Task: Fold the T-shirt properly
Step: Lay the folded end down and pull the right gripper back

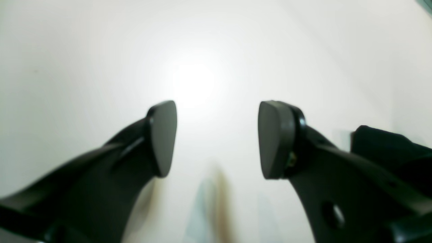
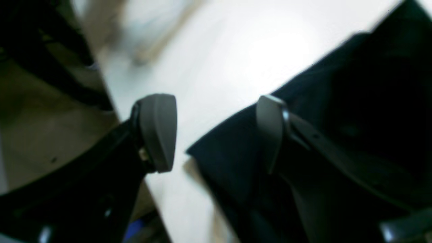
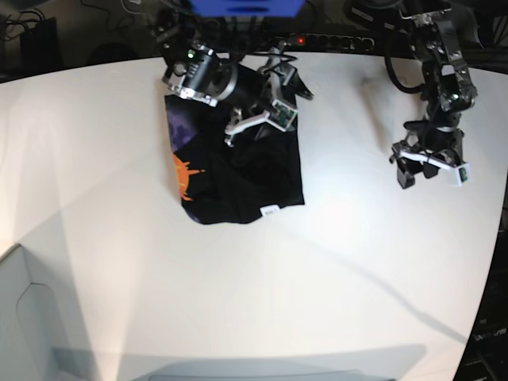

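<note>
T-shirt point(image 3: 238, 167) top edge hidden under right arm, purple print indistinct, wrist views blurred

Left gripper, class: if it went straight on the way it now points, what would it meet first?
Probably only the bare white table. The left gripper stands open with nothing between its pads, and the T-shirt lies well to the side. Depth is unclear.
</note>
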`<state>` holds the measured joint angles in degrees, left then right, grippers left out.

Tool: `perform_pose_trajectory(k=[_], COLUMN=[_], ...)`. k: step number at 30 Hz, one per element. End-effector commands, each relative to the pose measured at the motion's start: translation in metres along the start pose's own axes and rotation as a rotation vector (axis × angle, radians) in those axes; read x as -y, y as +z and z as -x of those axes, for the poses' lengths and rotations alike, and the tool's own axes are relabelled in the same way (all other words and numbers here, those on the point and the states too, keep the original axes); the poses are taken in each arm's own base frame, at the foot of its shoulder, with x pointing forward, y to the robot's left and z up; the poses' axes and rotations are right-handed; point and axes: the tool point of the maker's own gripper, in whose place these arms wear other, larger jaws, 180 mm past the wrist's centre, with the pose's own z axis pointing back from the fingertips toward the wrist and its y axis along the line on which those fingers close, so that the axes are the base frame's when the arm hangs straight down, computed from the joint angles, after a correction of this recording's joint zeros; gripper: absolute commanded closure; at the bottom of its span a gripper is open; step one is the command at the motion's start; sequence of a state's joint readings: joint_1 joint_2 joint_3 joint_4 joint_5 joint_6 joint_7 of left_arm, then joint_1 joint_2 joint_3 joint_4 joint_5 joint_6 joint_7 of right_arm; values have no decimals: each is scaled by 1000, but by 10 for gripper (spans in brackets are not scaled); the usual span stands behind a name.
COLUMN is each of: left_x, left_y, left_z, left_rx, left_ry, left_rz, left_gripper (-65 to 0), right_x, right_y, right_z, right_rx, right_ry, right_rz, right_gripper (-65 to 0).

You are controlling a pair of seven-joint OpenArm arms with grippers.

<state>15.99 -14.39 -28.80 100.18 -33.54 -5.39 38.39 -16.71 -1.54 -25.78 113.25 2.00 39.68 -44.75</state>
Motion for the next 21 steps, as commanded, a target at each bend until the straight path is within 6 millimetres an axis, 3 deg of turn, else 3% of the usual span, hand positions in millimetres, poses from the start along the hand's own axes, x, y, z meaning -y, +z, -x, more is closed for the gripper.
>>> perform_pose_trajectory(k=[1, 7, 12, 16, 21], left_x=[3, 3, 3, 4, 4], left_y=[2, 2, 2, 2, 1], left_z=[-17, -17, -17, -17, -17], left_rx=[51, 51, 52, 51, 51], left_ry=[-18, -18, -18, -18, -18], left_rz=[13, 13, 14, 15, 17], left_gripper=[-373, -373, -373, -374, -374], right_x=[9, 68, 94, 82, 25], right_y=[8, 34, 49, 46, 6], right_z=[-16, -10, 5, 17, 29], right_rx=[61, 102, 79, 56, 9], right_ry=[7, -53, -91, -116, -129], right_rz=[26, 208, 292, 266, 70], right_gripper=[-381, -381, -381, -384, -384])
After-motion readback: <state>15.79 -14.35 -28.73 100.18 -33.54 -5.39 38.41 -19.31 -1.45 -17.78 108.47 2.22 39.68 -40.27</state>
